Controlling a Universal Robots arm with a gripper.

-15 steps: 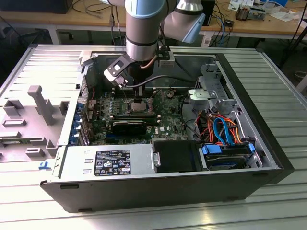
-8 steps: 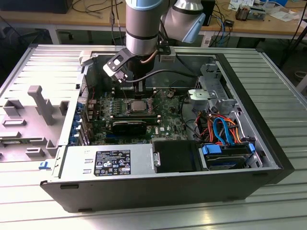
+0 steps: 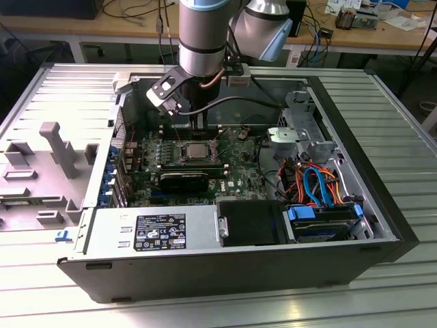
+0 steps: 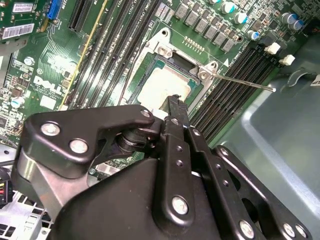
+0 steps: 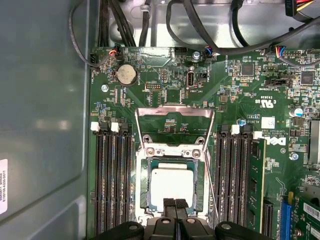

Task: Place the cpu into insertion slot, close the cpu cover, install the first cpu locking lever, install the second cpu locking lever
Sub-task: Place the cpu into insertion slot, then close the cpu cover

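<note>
1. Closest in, in both wrist views: the black two-finger gripper [image 5: 175,205] [image 4: 175,106] has its tips pressed together, narrow, with nothing visible between them.
2. Right at those tips sits the pale silvery-tan square cpu [image 5: 171,182], lying flat in the insertion slot [image 5: 146,172], a silver-rimmed square socket.
3. The cpu cover [image 5: 172,150], a thin silver metal frame, stands open beyond the socket, leaving the chip uncovered.
4. Beside the socket, in the second wrist view, a thin silver wire lever [image 4: 245,82] angles out over the long black memory slots [image 4: 235,80].
5. Further on there's the green circuit board [image 5: 165,90] and a round silver coin battery [image 5: 126,74].
6. In the exterior view, the grey arm [image 3: 201,41] stands upright over the socket, inside the open dark computer case [image 3: 239,273].
</note>
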